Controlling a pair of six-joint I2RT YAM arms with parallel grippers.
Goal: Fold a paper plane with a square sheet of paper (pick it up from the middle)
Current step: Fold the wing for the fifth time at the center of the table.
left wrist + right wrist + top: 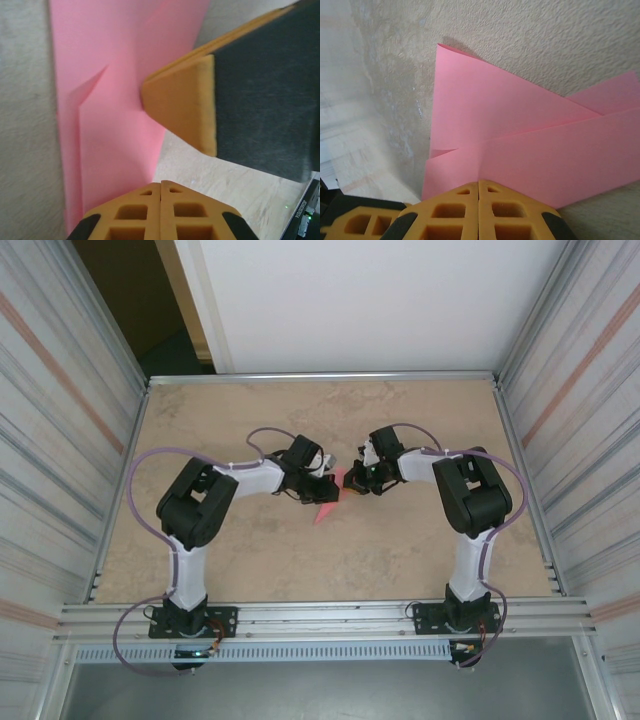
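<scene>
The square sheet of paper (327, 510), pink, lies on the table folded into a pointed wedge with overlapping flaps and creases (115, 100) (520, 130). My left gripper (320, 487) is shut, and in the left wrist view its closed tips (161, 184) sit at the paper's right-hand edge. My right gripper (353, 483) is shut too, its closed tips (479, 181) resting on the folded layers near a crease. Both grippers meet over the paper at the table's middle. One of the right gripper's yellow fingers (185, 105) touches the paper's edge in the left wrist view.
The tan table (400, 560) is boxed in by striped walls on the left (60, 440) and right (590, 440). An aluminium rail (330, 618) at the near edge carries both arm bases. Part of the left gripper (360, 220) shows in the right wrist view.
</scene>
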